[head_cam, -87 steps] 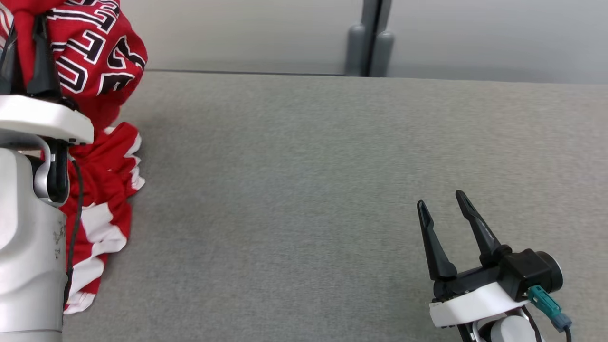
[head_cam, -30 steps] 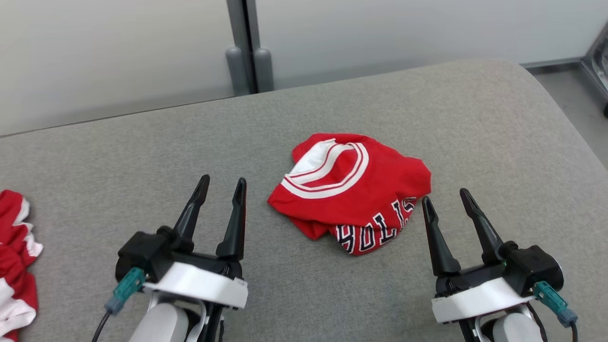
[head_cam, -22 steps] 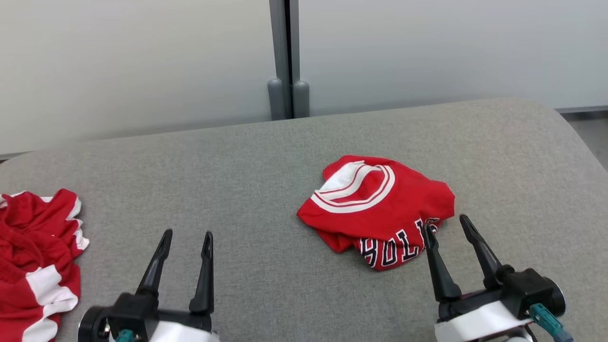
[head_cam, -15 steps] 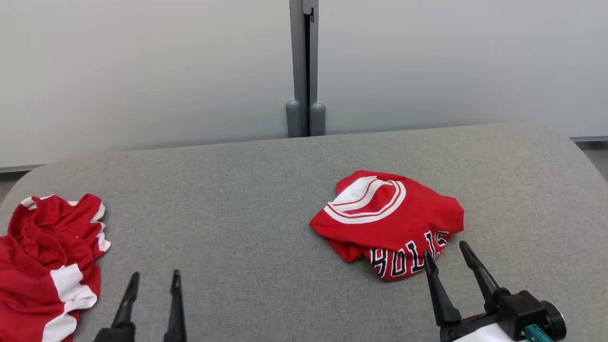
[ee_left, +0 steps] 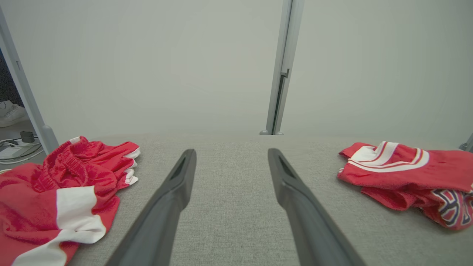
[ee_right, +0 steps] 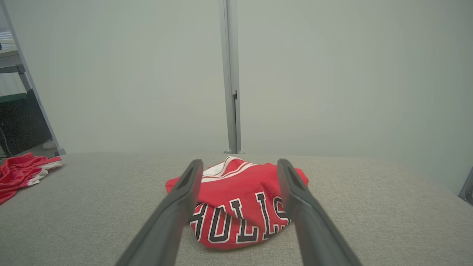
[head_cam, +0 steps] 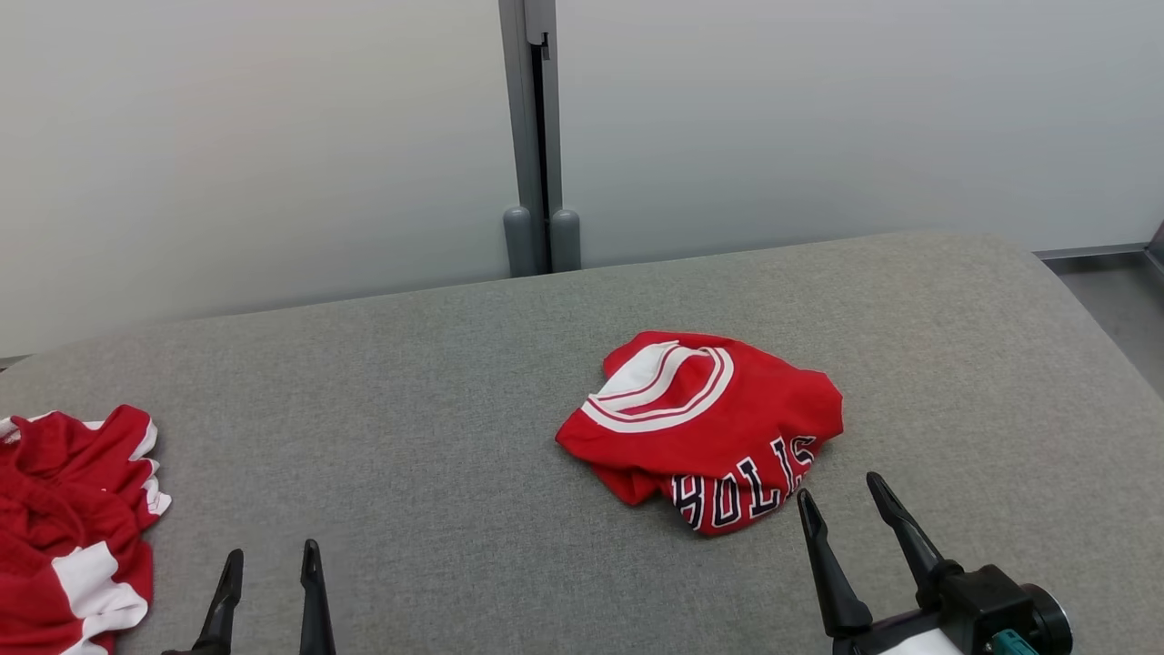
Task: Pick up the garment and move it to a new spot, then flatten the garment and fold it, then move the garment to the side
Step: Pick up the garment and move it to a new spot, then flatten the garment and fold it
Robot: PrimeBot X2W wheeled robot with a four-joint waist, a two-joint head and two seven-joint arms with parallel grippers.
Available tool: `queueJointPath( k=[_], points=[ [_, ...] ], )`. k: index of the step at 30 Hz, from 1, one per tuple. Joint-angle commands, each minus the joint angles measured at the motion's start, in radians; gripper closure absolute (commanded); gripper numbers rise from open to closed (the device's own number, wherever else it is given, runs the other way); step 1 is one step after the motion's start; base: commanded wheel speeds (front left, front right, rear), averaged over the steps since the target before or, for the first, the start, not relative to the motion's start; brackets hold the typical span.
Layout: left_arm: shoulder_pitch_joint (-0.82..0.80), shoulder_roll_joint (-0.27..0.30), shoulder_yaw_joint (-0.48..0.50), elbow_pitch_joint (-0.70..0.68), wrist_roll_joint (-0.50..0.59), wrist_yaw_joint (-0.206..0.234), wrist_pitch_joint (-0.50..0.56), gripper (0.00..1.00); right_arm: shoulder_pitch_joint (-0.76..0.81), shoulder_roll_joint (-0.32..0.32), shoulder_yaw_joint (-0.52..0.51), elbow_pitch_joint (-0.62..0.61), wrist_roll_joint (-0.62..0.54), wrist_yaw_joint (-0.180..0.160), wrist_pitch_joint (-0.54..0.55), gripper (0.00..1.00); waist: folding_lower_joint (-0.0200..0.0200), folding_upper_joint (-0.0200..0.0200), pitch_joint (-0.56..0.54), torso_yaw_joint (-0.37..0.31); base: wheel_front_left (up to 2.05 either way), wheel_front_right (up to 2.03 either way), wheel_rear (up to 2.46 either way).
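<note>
A crumpled red jersey (head_cam: 705,423) with white trim and dark lettering lies in a heap right of the grey table's middle; it also shows as the jersey (ee_right: 238,201) and the jersey (ee_left: 406,177). My right gripper (head_cam: 839,498) is open and empty, its tips just short of the heap's near edge; in the right wrist view the gripper (ee_right: 240,164) frames the jersey between its fingers. My left gripper (head_cam: 271,557) is open and empty at the lower left, over bare table, as the left wrist view's gripper (ee_left: 231,153) confirms.
A second red and white garment (head_cam: 64,518) lies bunched at the table's left edge, seen too as the garment (ee_left: 63,184). The grey table (head_cam: 409,409) ends at a pale wall with a grey post (head_cam: 536,136). Its right end curves down toward the floor (head_cam: 1118,291).
The head camera swung and tilted. The left gripper let the jersey go and sank to the bottom edge; the right gripper sits lower in the picture.
</note>
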Motion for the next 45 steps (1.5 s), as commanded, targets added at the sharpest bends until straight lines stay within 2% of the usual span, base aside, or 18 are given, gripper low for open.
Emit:
queueJointPath(
  k=[1,21,23,25,29,31,38,45],
  points=[
    [-0.004,0.003,-0.002,0.002,0.009,-0.006,0.000,0.00,-0.010,-0.002,0.002,0.000,0.004,0.000,-0.001,0.00,0.0000,-0.0001,0.000,-0.007,0.00,0.00,0.00],
    [-0.020,0.003,-0.034,0.022,0.018,-0.003,0.000,0.00,-0.014,-0.002,-0.010,0.000,-0.005,0.000,-0.001,0.00,0.0000,-0.0001,0.012,-0.008,0.00,0.00,0.00],
    [-0.023,0.002,-0.045,0.032,0.028,-0.017,0.000,0.00,-0.015,-0.002,-0.010,0.000,-0.003,0.000,-0.001,0.00,0.0000,-0.0001,0.014,-0.007,0.00,0.00,0.00],
    [-0.048,0.002,-0.070,0.059,0.051,-0.057,0.000,0.00,-0.015,-0.002,-0.002,0.004,0.000,0.000,-0.001,0.00,0.0000,-0.0001,0.020,-0.003,0.00,0.00,0.00],
    [-0.146,0.007,-0.123,0.180,0.082,-0.149,0.000,0.00,-0.029,-0.003,0.018,0.019,-0.003,0.000,-0.001,0.00,0.0000,-0.0001,0.040,0.001,0.00,0.00,0.00],
    [-0.230,0.017,-0.156,0.265,0.096,-0.171,0.000,0.00,-0.042,-0.002,0.028,0.018,-0.002,0.000,-0.001,0.00,0.0000,-0.0001,0.058,-0.003,0.00,0.00,0.00],
    [-0.559,0.012,-0.255,0.468,0.071,-0.200,0.013,0.00,-0.105,-0.002,0.029,-0.025,-0.001,0.000,-0.001,0.00,0.0000,-0.0001,0.178,-0.037,0.00,0.00,0.00],
    [-0.834,0.005,-0.435,0.688,-0.023,-0.202,0.172,0.00,-0.157,-0.002,0.010,-0.030,-0.012,0.000,-0.001,0.00,0.0000,-0.0001,0.291,-0.074,0.00,0.00,0.00]
  ],
)
